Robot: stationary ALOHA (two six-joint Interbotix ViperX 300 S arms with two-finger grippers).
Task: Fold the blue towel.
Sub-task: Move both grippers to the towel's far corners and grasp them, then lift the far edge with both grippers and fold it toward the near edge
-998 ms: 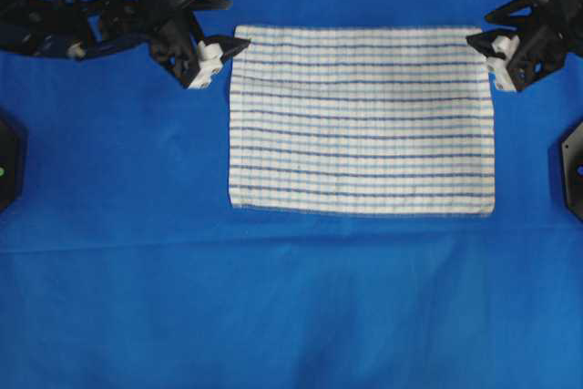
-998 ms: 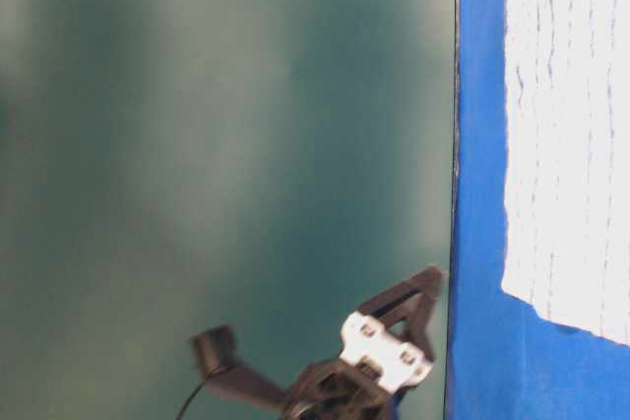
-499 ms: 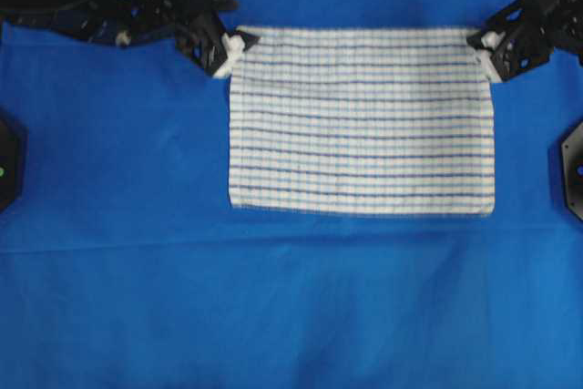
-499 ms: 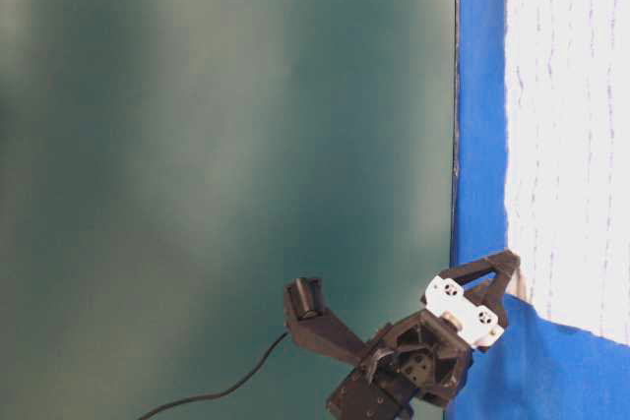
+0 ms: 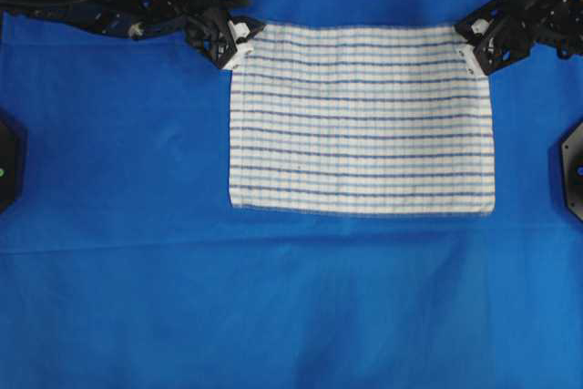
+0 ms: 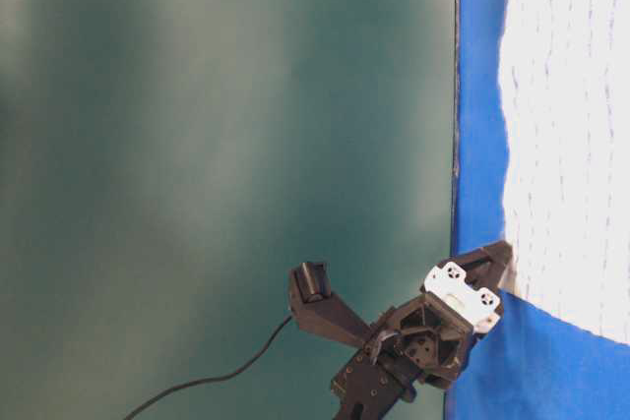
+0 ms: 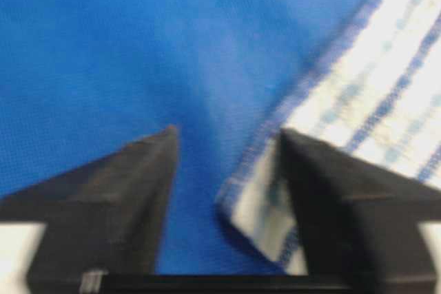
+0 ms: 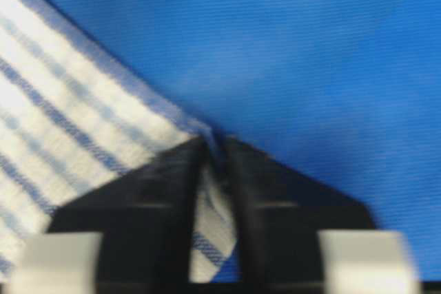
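The left gripper point(image 5: 239, 40) stands parted around the blue towel point(image 5: 361, 119)'s corner: close fully before lifting. The right gripper point(image 5: 467, 46) is clenched on the opposite corner. The towel lies flat between them on the blue cloth point(image 5: 118, 252); raise both together.

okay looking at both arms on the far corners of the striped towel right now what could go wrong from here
The left gripper is not shut: its fingers stand apart with the towel corner between them, so a lift now could miss that corner.

The right gripper has pinched only the very tip of its corner; it might slip out.

If only one corner rises, the fold would likely come out skewed on the blue cloth.
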